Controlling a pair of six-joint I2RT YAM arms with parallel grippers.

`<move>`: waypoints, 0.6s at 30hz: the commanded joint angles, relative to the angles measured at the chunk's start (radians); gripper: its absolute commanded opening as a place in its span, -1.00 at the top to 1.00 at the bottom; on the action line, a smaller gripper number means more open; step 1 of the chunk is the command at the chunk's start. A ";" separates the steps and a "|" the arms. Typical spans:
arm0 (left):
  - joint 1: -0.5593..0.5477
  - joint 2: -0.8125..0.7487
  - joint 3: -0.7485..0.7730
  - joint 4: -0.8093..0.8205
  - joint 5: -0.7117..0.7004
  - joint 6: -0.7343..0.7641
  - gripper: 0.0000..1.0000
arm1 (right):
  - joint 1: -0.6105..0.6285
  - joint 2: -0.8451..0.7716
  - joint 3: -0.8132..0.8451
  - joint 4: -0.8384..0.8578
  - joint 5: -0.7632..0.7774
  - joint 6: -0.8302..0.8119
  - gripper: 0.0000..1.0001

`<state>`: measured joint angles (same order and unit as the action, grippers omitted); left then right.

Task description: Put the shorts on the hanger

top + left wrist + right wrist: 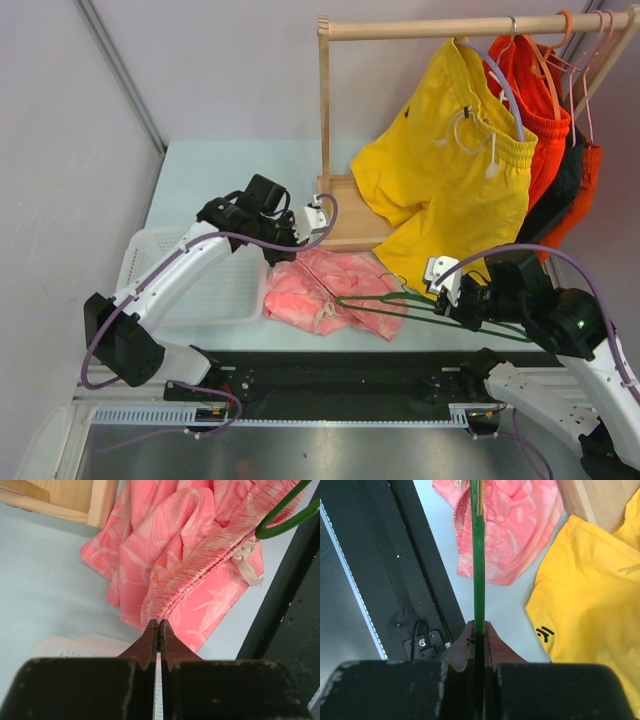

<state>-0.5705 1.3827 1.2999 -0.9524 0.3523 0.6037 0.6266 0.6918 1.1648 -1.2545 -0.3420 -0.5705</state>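
Observation:
The pink mottled shorts [330, 288] lie crumpled on the table in front of the rack's wooden base. My left gripper [159, 624] is shut on the gathered waistband of the shorts [190, 555] at its near end. The green wire hanger [420, 305] lies slanted across the shorts, one end [282, 517] curving over the waistband by the white drawstring. My right gripper [478, 626] is shut on a straight bar of the hanger [478, 555], which runs away from the jaws toward the shorts [507, 525].
A wooden clothes rack [330, 130] stands at the back with yellow shorts [450, 170] and orange-red shorts [535, 110] hanging on it. A white basket [205, 285] sits left of the pink shorts. A black rail [340, 375] runs along the near table edge.

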 commanded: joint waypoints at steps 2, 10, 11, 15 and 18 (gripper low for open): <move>0.011 0.012 0.048 0.004 0.037 0.024 1.00 | 0.004 -0.002 0.010 0.004 0.064 0.031 1.00; 0.011 0.006 0.055 -0.006 0.056 0.025 1.00 | 0.004 0.032 0.006 0.036 0.135 0.057 1.00; 0.011 0.003 0.055 -0.006 0.059 0.027 0.99 | 0.004 0.037 0.004 0.040 0.138 0.057 1.00; 0.011 -0.001 0.070 -0.017 0.066 0.013 1.00 | 0.004 0.049 0.004 0.070 0.097 0.055 1.00; 0.011 0.009 0.093 -0.028 0.073 0.002 1.00 | 0.008 0.066 0.001 0.108 0.052 0.066 1.00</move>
<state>-0.5690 1.3964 1.3201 -0.9737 0.3809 0.6098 0.6273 0.7410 1.1648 -1.2285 -0.2527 -0.5282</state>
